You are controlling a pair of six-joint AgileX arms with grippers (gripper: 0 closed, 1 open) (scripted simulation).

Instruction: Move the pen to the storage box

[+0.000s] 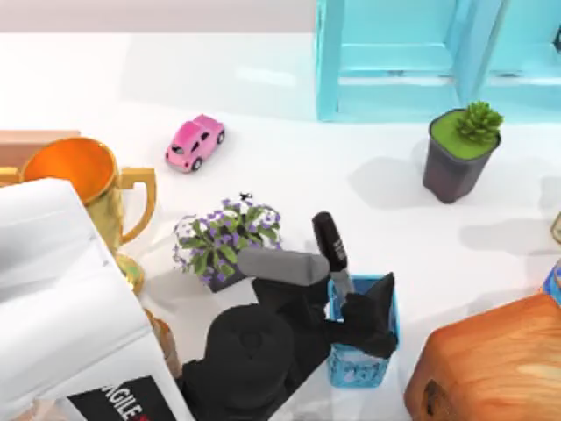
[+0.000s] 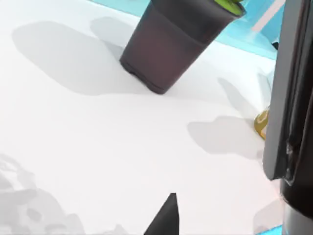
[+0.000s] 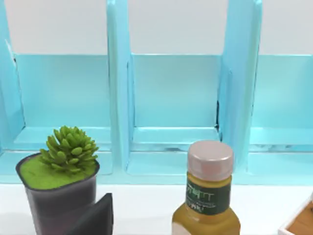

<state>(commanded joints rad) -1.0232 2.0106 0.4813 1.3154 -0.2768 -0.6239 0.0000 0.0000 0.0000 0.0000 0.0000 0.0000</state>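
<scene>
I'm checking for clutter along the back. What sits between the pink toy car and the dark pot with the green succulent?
Nothing: in the top view, bare white table runs from the pink toy car to the succulent pot.

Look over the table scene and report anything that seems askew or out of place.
The pen stands out: it sits tilted in the small blue mesh cup, black cap up, leaning toward the flowering plant, with the left end effector at the cup around it. Everything else, such as the pink car and succulent pot, sits upright.
</scene>
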